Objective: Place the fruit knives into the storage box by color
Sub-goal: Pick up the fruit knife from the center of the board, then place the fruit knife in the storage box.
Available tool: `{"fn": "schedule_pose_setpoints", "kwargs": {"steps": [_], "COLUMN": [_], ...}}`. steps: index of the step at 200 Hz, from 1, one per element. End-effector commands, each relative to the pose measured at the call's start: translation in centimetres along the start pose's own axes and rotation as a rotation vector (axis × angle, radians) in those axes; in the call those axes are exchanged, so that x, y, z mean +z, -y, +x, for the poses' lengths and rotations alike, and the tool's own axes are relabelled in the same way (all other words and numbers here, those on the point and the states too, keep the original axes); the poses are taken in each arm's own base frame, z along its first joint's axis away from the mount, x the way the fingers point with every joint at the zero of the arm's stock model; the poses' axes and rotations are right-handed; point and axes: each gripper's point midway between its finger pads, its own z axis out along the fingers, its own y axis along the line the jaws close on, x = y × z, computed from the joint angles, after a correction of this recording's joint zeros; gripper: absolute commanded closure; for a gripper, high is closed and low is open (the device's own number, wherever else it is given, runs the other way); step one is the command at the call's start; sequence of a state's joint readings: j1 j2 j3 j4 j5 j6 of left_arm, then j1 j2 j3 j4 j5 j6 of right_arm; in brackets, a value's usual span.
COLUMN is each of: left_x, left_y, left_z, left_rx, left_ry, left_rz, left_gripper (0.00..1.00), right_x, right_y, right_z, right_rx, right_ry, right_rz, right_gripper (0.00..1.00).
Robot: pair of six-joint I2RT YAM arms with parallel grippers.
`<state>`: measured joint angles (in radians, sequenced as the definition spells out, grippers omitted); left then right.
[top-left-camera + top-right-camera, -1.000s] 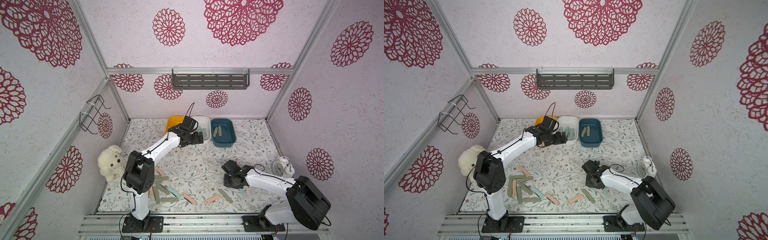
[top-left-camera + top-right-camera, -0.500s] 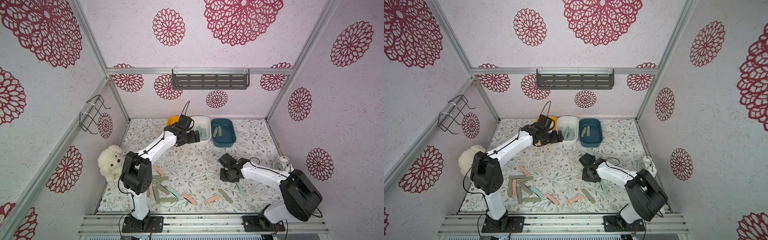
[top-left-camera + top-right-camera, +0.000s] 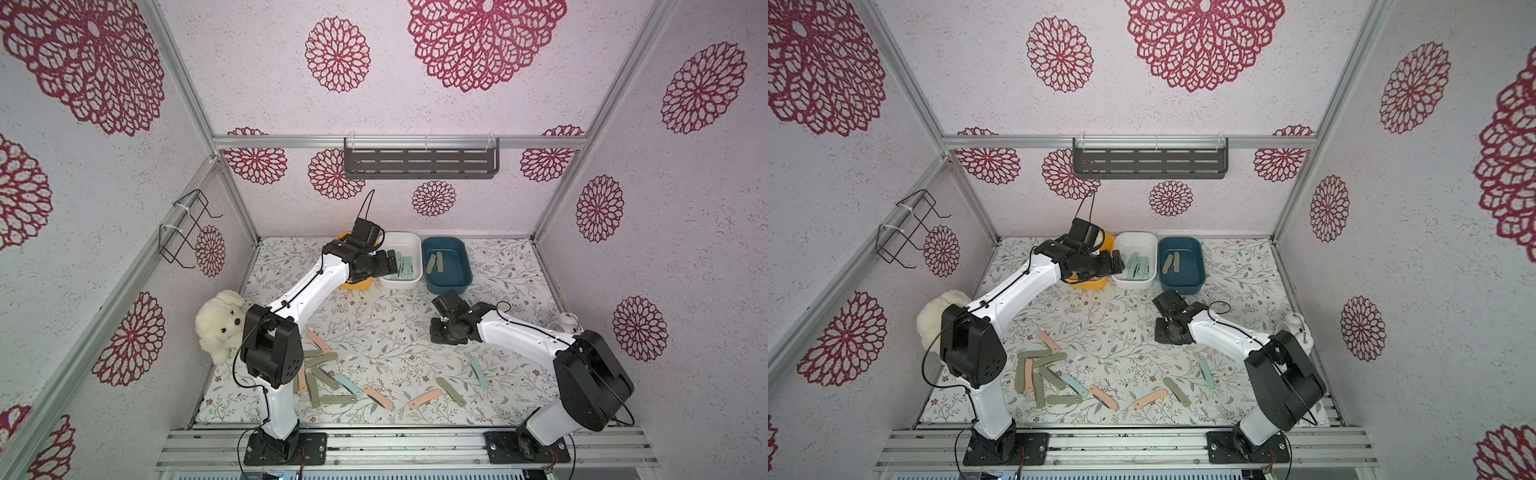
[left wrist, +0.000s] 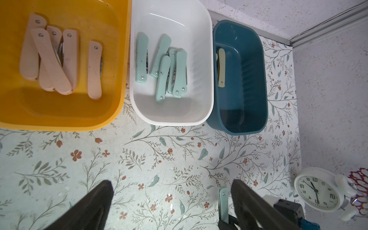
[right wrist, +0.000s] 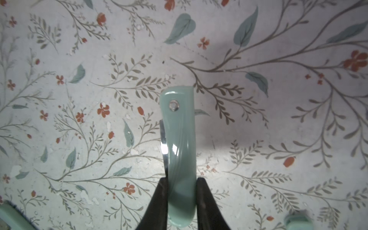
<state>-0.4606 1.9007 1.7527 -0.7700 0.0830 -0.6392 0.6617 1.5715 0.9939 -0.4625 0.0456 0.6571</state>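
One mint-teal fruit knife is clamped by its handle between the fingers of the right gripper. Its riveted end projects ahead of the fingertips over the floral mat, with a sliver of folded blade showing.

The left gripper is spread wide, with nothing between its fingers. Three storage boxes are lined up ahead of it:
- yellow box, holding peach-pink knives
- white box, holding mint knives
- blue box, holding two olive knives

About a dozen loose knives are noted on the mat behind both grippers, toward the arm bases.

Writing read: black hour numerals on the dial of a white alarm clock, beside the right arm.
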Motion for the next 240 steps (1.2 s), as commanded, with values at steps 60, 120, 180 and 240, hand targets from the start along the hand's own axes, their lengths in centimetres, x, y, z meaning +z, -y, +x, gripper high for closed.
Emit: {"fn": "schedule_pose_setpoints", "kwargs": {"steps": [60,120,180,240], "left_x": [-0.2,-0.7,-0.7,-0.5], "left_y": [-1.8,-2.4,-3.2,-3.5], "left_z": [-0.8,-0.6,-0.4,-0.3], "left_rx": [-0.013,-0.021,-0.03,-0.036], "left_ry": [0.003,0.008,-0.003,-0.006], "left_rz": [-0.044,-0.057,-0.074,-0.075], "left_gripper": [0.03,0.03,0.03,0.03], "right_x": [-2.1,-0.2,3.6,5.8], "right_y": [-4.8,-7.2,-8.6,-8.8], "right_z": [-6.4,-15.1,-21.2,-24.1], "right_rx": [-0.069,-0.112,-0.136,-0.162], "right_ry": [0.12,0.228,0.26,0.27], "right_rz": [-0.107,-0.12,-0.11,-0.084], "right_gripper": [0.78,0.78,0.78,0.72]}}
